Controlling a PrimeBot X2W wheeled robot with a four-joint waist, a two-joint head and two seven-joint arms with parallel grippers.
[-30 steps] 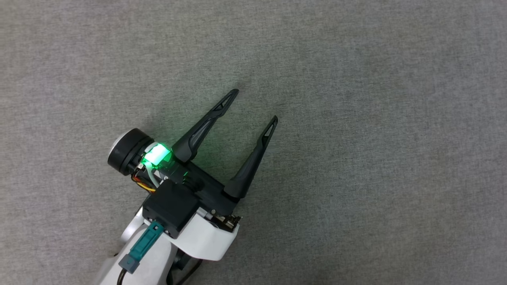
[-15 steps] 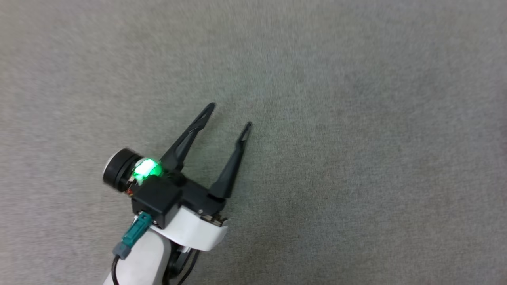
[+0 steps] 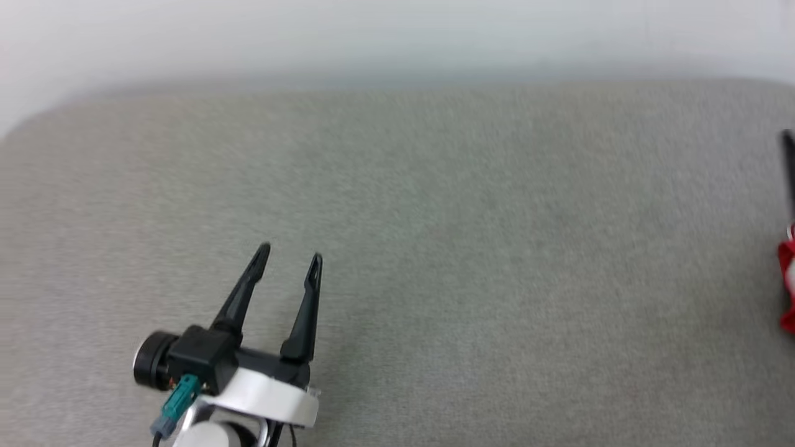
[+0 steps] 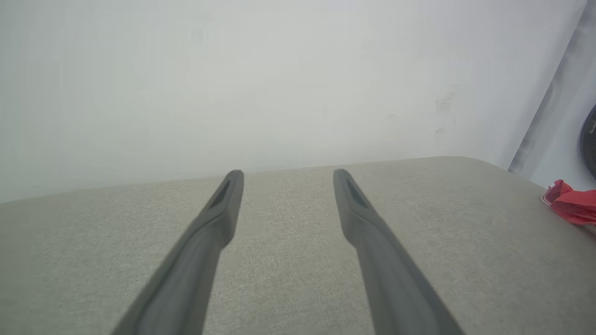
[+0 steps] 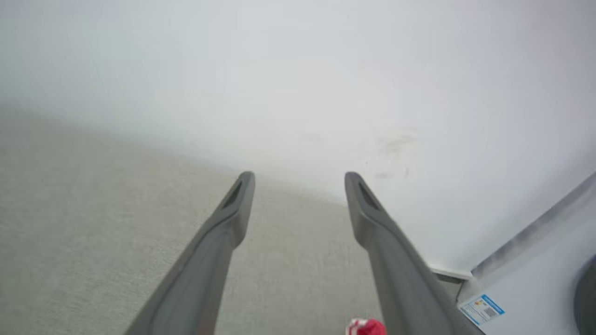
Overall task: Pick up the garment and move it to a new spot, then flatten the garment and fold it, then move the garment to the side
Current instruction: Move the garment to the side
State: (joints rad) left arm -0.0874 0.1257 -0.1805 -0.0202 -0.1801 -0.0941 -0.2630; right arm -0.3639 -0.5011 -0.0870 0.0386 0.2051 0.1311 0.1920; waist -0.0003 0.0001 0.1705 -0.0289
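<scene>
Five entries, largest first.

1. Grey woven fabric surface (image 3: 472,248), broad and flat. A second before, it filled the head view. At this moment its far rounded edge was in frame. The whole picture had shifted, so the camera had lifted and the surface itself had not moved.
2. Pale plain wall (image 3: 397,37), beyond the fingertips of both claws. New to the head view.
3. Left claw (image 3: 290,252), two long dark fingers on a white wrist. Fingers stood apart with nothing between them, over bare surface.
4. Right claw (image 5: 300,176), same make. Fingers likewise spread, with nothing between the tips.
5. Red jersey-cloth garment (image 3: 787,316) with white trim, only a crumpled scrap seen. It lay well off to the right of the left claw. It also showed low between the right claw's fingers, near their roots; contact could not be told.

Assessment: the garment had only now come into sight, but it appeared already moved to the side and let go, with the claws drawing back. The right claw stood the nearer to it.
</scene>
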